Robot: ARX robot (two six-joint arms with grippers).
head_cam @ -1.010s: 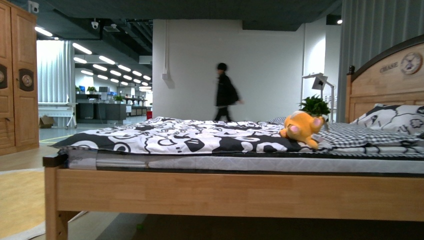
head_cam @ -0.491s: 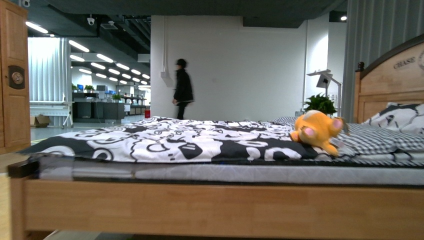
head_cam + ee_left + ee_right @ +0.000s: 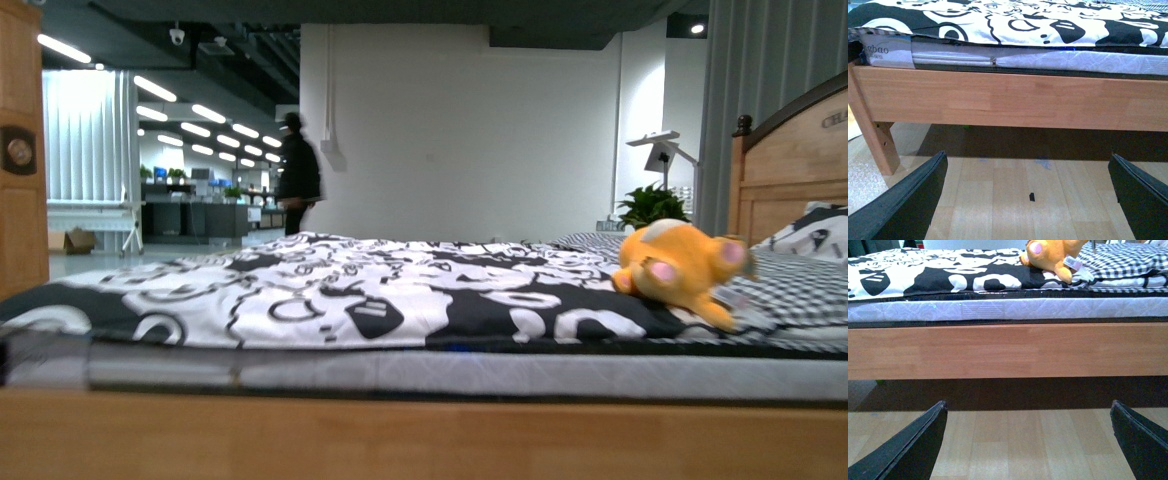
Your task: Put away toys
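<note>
We now stand nearer the bed (image 3: 400,440) than a second ago. The toy (image 3: 680,265) lies on it, to our right, likely still beyond reach. The left gripper (image 3: 1028,155) and right gripper (image 3: 1028,402) are released and empty.

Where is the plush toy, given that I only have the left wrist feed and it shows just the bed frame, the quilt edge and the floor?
Observer: The orange plush toy lies where the black-and-white quilt meets the checked bedding, toward the headboard on the robot's right.
Operator: Is the right gripper holding anything?
Observer: No. The right gripper is open and empty. It faces the wooden side rail, and the toy lies higher up, past the rail.
Operator: Is anyone nearby?
Observer: A person in dark clothes is far in the background, beside the white wall.
</note>
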